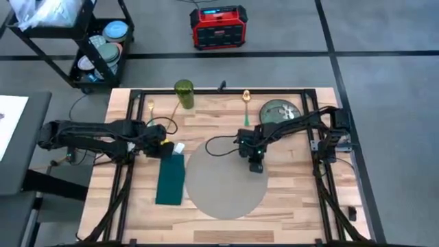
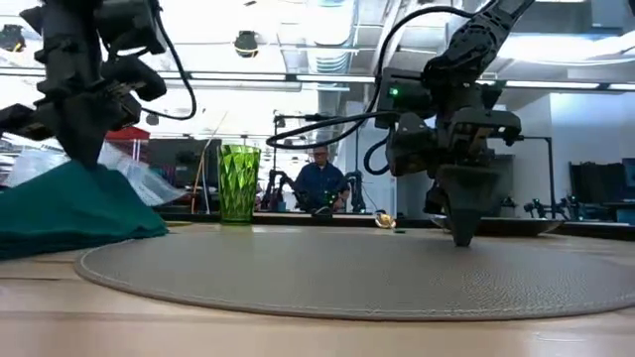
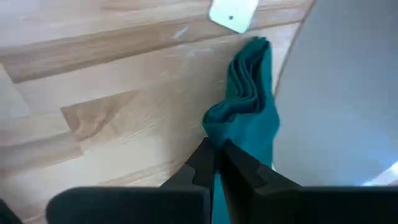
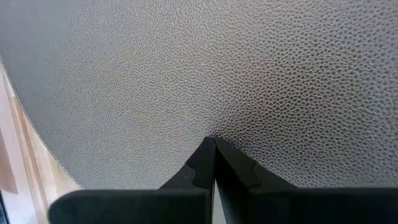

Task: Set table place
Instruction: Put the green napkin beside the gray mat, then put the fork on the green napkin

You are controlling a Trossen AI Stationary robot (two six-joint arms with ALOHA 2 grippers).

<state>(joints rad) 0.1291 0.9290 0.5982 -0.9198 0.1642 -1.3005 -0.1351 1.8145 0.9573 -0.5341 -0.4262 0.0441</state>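
The round grey-beige place mat point(image 1: 226, 182) lies flat on the wooden table point(image 1: 295, 206). A dark green cloth point(image 1: 170, 180) lies beside the mat's left edge, its long side running from far to near. My left gripper point(image 1: 167, 149) is shut on the cloth's far end, which is bunched up point(image 3: 245, 93). My right gripper point(image 1: 255, 165) is shut, its tips standing on the mat's far right part point(image 4: 261, 93). In the low view the left gripper point(image 2: 84, 159) is over the raised cloth point(image 2: 69, 210), and the right gripper point(image 2: 462, 238) is on the mat point(image 2: 347, 273). My left gripper pinches the cloth's far end point(image 3: 219, 134) between its two fingers, coming from above and slanting down. Several folds gather at the fingers. That end is drawn up off the table, and the rest of the cloth lies on the wood. My right gripper points down and presses its shut fingertips point(image 4: 208, 155) on the mat's top surface point(image 4: 214, 130), near the mat's far right edge. The mat lies flat under them.
At the table's far side stand a green glass point(image 1: 184, 94) and a dark plate point(image 1: 280, 111), and a gold spoon point(image 1: 245, 96) and a fork point(image 1: 150, 106) lie there too. A small white tag point(image 3: 233, 12) lies by the cloth. A person sits far behind the table point(image 2: 319, 183).
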